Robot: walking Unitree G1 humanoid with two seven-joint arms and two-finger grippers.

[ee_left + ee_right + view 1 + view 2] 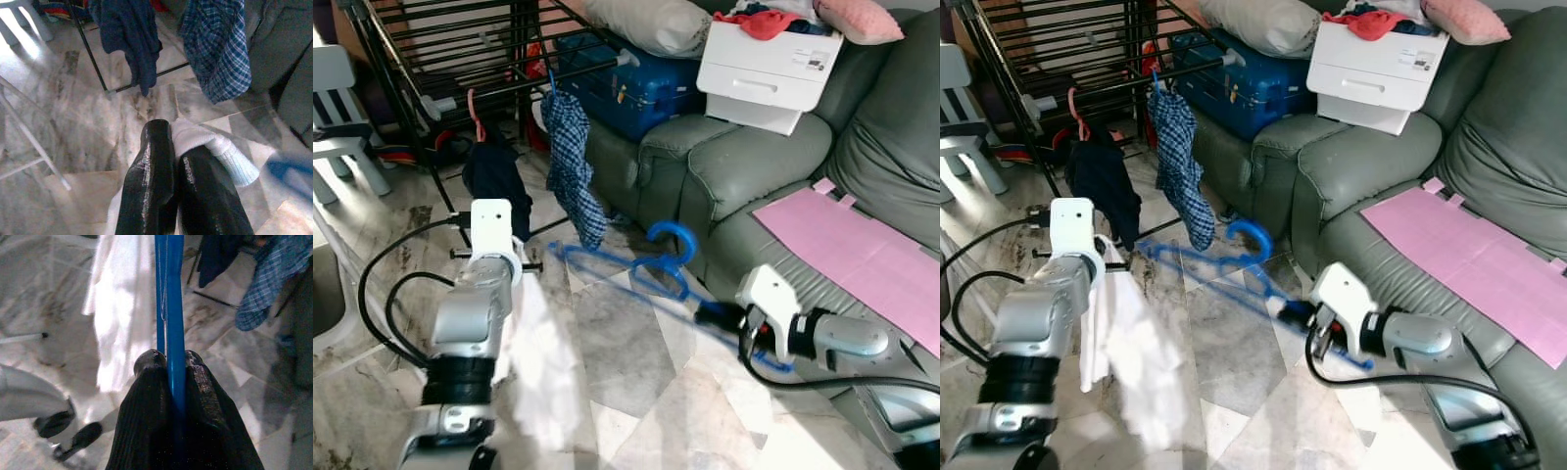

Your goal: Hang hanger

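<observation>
The right end effector (720,315) is clenching the blue hanger (636,271) over the floor at five o'clock of the rack (460,59), while the left end effector (168,196) is pinching the white cloth (533,372); raising the hook level toward the rail should seat it cleanly.

I can't read any text here; the white box (766,70) on the sofa arm at my one o'clock carries a label too small to read.
</observation>
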